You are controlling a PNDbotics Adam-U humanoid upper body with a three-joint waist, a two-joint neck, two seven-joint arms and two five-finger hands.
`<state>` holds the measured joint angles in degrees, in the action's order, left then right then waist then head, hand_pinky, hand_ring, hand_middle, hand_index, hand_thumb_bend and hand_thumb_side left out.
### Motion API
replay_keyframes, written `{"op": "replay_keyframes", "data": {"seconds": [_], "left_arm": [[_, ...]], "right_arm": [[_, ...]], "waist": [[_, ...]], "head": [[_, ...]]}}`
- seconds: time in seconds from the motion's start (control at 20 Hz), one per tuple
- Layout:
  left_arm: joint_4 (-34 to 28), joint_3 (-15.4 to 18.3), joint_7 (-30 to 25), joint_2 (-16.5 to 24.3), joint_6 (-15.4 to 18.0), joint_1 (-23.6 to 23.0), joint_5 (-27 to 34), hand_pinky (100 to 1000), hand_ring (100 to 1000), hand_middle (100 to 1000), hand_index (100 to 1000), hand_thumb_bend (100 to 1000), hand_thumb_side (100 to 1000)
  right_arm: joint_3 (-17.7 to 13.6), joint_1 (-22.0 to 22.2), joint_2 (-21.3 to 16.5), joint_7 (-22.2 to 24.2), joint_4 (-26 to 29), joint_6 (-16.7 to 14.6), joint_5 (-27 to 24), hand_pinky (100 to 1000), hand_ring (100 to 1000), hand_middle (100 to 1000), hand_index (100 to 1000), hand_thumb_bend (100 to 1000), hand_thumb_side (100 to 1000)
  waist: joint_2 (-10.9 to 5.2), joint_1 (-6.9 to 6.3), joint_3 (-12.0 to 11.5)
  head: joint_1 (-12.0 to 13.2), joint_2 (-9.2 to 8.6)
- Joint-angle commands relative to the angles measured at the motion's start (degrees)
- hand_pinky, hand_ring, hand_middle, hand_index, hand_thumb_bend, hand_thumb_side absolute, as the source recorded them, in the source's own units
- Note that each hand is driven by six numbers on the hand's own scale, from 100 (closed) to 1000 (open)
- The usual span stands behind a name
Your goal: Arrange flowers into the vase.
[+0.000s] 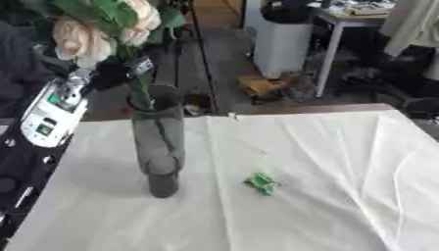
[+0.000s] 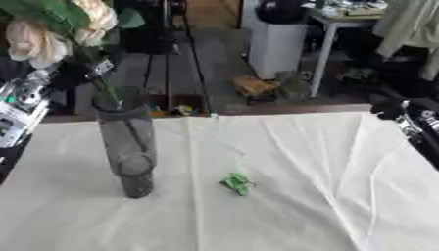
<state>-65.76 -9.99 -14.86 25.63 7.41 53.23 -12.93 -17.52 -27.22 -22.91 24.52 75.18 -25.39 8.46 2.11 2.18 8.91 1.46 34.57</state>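
I have the left hand (image 1: 116, 71) up at the top left, its dark fingers closed round the green stems of a bunch of pale cream roses with broad green leaves (image 1: 94, 24); the blooms sit high above the tall smoky-grey glass vase (image 1: 158, 147), which stands upright on the white creased tablecloth (image 1: 326, 196) near its left side; the stem ends look to be already past the vase's rim, though how far down they reach I cannot tell through the tinted glass. The step in hand, as I judge it, is lowering the bunch in; I would keep the stems in line with the vase's axis and come straight down, since the vase is narrow and tall and a sideways drag on the rim could tip it; I would let go only once the stems rest on the bottom. The right hand shows only as a dark shape at the right edge of the right eye view (image 2: 411, 122); whether its fingers are open or closed I cannot tell. A small crumpled green scrap (image 1: 261, 182) lies on the cloth, well apart from the vase.
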Motion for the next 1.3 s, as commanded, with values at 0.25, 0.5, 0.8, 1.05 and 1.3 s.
{"op": "replay_keyframes", "data": {"seconds": [0.25,0.5,0.8,1.05,1.3], "left_arm": [[-2.51,0.12,-2.33,2.25,-0.25,2.03,0.4,587,371,203,458,408,761],[-3.04,-0.25,-5.17,2.46,-1.78,2.1,2.54,584,370,200,458,398,784],[-3.84,-0.56,-8.26,3.55,-3.6,2.28,4.28,574,367,199,458,400,804],[-4.95,-0.65,-10.06,5.35,-4.28,2.48,4.6,573,367,200,461,397,805],[-5.39,-1.14,-11.81,6.67,-4.45,2.14,5.24,572,368,201,464,398,811]], "right_arm": [[-0.43,-0.92,-1.22,0.0,0.92,-0.03,-0.16,799,804,661,759,100,862],[-0.49,-0.9,-1.2,-0.05,0.96,0.04,-0.12,799,804,661,759,100,861],[-0.57,-0.81,-1.21,-0.1,0.95,0.15,-0.04,799,804,661,758,100,861],[-0.61,-0.76,-1.25,-0.13,0.95,0.19,0.06,799,804,661,758,100,860],[-0.67,-0.71,-1.19,-0.15,1.11,0.32,0.14,799,803,662,758,100,859]], "waist": [[-0.89,-0.02,0.04],[-0.97,-0.01,0.04],[-1.1,-0.03,-0.04],[-1.31,-0.14,-0.25],[-1.49,-0.18,-0.45]], "head": [[-0.21,-0.36],[-0.3,-0.29],[-0.46,-0.09],[-0.65,0.1],[-0.85,0.09]]}}
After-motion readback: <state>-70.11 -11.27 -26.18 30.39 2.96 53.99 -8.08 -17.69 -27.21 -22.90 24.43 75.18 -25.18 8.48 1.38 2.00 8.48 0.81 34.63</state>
